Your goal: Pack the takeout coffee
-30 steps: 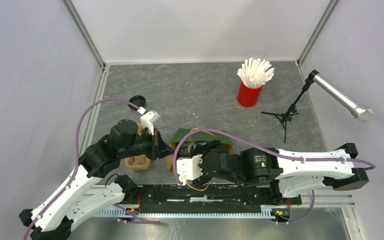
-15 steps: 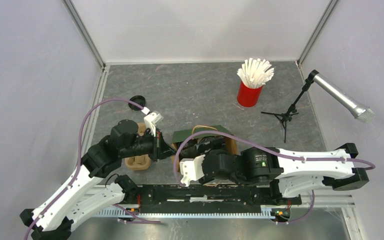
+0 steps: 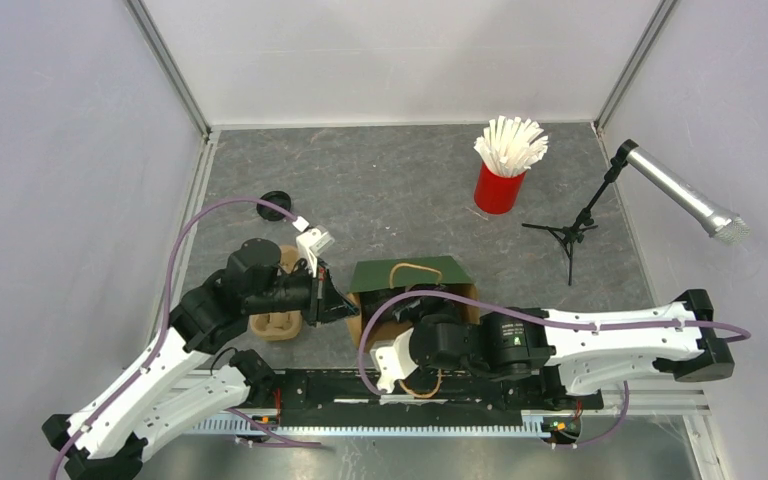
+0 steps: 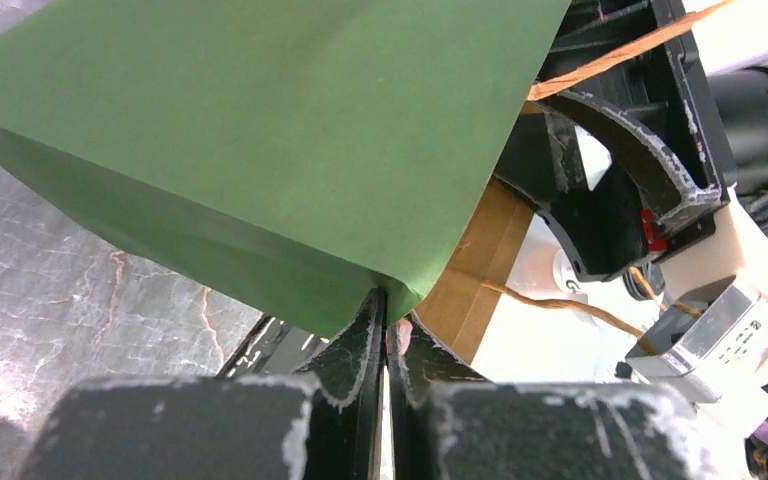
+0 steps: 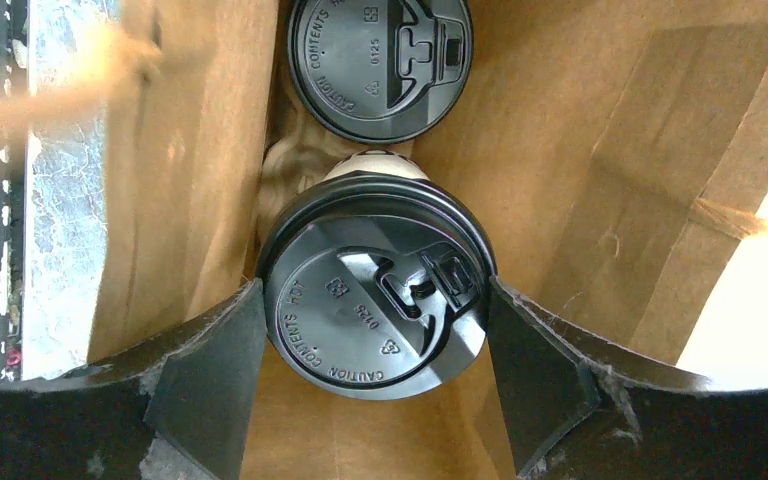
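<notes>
We see a grey marbled surface [image 3: 380,190] with a green bag [image 3: 408,272], brown inside, standing open at the near middle. A silver microphone [image 3: 680,192] on a black stand sits at the right, a red cup [image 3: 499,188] of white straws is further back, and a brown pulp carrier [image 3: 278,322] lies just left of the bag. The left claw [image 4: 387,310] is pressed together, pinching a corner of the bag's rim. The right claw [image 5: 372,298] reaches down into the bag and grips a takeout coffee cup [image 5: 360,340] on both sides of its black lid. A second cup [image 5: 380,65] sits inside the bag just beyond it. On the gripped lid we read "CAUTION CONTENTS HOT" and "0125", and the other shows "CAUTION", "CONTENTS" and "0125". A round black lid [image 3: 274,203] lies at the far left.
</notes>
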Tool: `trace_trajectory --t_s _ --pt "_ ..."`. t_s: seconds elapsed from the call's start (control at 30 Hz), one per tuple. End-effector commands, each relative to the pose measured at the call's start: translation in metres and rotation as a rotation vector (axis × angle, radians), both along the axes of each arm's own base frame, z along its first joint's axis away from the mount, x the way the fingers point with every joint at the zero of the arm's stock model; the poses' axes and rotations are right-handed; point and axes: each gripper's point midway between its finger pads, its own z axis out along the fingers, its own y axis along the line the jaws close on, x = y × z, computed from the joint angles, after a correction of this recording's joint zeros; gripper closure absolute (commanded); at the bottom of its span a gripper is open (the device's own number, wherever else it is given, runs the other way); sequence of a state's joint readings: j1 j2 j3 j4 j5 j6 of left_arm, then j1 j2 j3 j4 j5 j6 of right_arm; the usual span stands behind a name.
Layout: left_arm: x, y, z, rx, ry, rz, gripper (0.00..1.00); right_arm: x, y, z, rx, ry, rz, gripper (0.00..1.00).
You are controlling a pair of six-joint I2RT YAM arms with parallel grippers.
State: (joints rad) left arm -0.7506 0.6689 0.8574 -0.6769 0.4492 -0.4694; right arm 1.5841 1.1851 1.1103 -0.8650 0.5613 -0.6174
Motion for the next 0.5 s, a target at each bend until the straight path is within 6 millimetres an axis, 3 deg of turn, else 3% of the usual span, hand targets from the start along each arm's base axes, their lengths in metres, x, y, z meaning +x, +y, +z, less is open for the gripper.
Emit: trace_trajectory --t_s 0.0,0.47 --pt "-0.007 -0.009 0.002 -0.024 -0.049 -0.109 0.93 0.002 0.011 0.012 0.097 -0.033 0.044 0.25" --pt "-0.005 -0.011 0.003 -0.03 -0.047 -0.112 0.93 0.029 -0.006 -0.013 0.108 -0.012 -0.039 0.26"
